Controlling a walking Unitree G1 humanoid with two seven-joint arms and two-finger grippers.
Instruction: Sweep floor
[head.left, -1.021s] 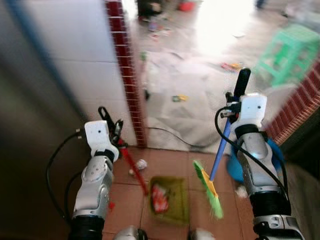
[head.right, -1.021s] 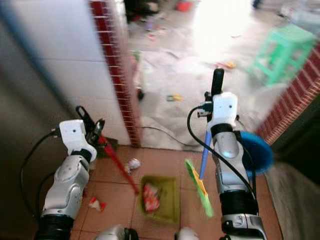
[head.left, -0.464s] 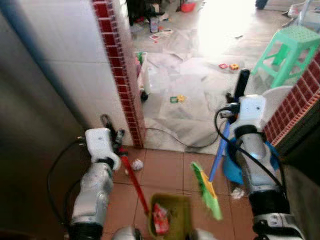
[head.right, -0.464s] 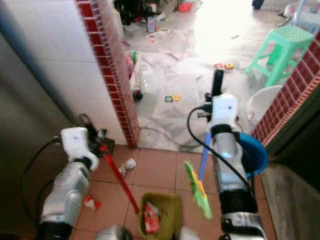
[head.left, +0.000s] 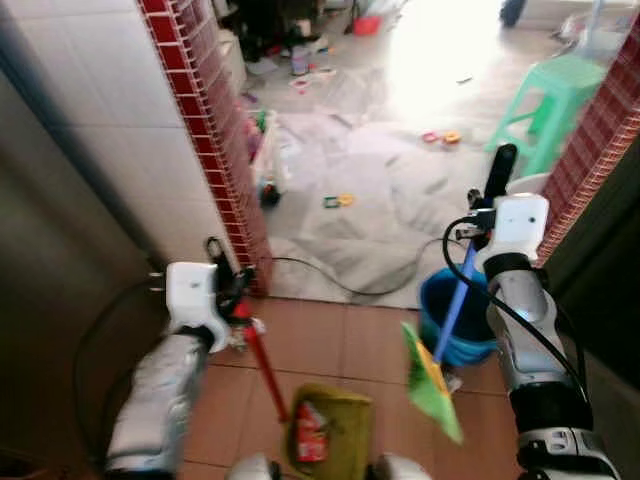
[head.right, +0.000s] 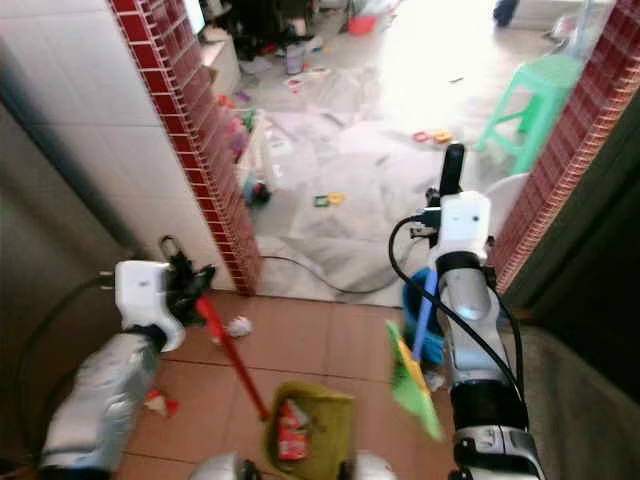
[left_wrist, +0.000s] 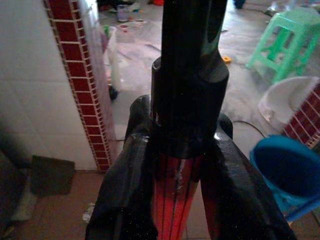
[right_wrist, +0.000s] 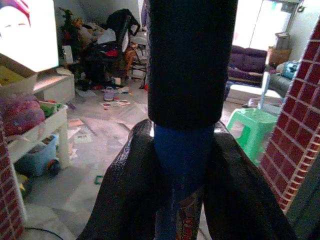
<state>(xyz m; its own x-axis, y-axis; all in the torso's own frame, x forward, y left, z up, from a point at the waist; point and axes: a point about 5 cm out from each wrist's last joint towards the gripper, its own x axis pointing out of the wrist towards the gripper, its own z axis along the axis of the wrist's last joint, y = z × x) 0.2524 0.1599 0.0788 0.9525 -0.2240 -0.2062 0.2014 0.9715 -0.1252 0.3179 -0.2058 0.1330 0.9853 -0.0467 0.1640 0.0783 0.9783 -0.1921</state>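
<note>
Red-brick pillar (head.left: 205, 120) with white tiled wall at the robot's left; matching brick wall (head.left: 590, 130) at the right.
Terracotta tile floor (head.left: 330, 340) underfoot, pale sheeting (head.left: 370, 190) spread on the lighter floor beyond, small litter scattered across it.
Green plastic stool (head.left: 545, 105) far right, well apart from both arms.
Blue bucket (head.left: 450, 315) on the tiles, just beside the broom's shaft.
Broom (head.left: 432, 378) — blue shaft with black top grip, green bristle head tilted beside the bucket. Right gripper (right_wrist: 185, 165) clamped on the blue shaft just under the black grip, 2 fingers (right_wrist: 250, 195) pressed to either side.
Dustpan (head.left: 325, 435) — olive-green, lying near the robot's feet, red wrapper (head.left: 310, 440) inside; red handle (head.left: 265, 365) slanting up to the left gripper (left_wrist: 177, 165), which is closed around it.
Black cable (head.left: 330, 280) curving over the sheeting edge.
Crumpled white scrap (head.right: 238, 326) on the tiles by the pillar base.
</note>
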